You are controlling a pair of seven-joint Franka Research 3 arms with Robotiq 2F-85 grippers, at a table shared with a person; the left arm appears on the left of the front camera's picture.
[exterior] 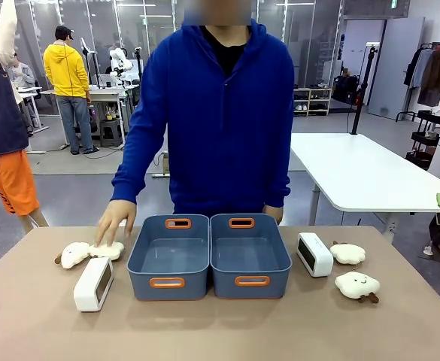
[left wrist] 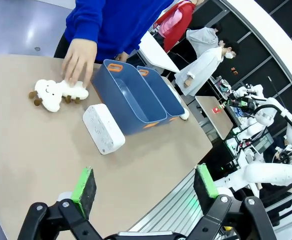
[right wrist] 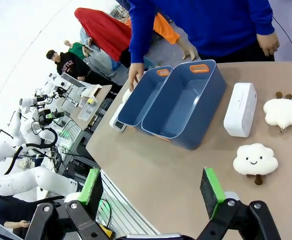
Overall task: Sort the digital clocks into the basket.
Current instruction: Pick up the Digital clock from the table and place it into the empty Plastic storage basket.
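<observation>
Sorting has not yet begun, by the look of it: both bins are empty and both digital clocks sit on the table (exterior: 220, 331); the left basket (exterior: 167, 290) stands mid-table with the second basket (exterior: 251, 290) touching its right side; the left clock (exterior: 93, 284) stands just beside the left basket's near left corner, while the right clock (exterior: 314, 254) sits beyond the second basket, just off its right wall; the left gripper (left wrist: 146, 185) hangs over the near table edge, to the near left of the left basket, fingers spread wide and holding nothing; the right gripper (right wrist: 151, 189) likewise gapes empty, to the near right of it; the next move probably calls for one arm to descend on its nearer clock, span the block's narrow sides and lift it over a rim; the person's hand (exterior: 116, 222) rests on one of two cream plush toys (exterior: 75, 255) left of the left basket, close to the left clock, so that reach wants care; the surface is matt tan; behind the person lies an open workroom with a white table (exterior: 362, 177)
</observation>
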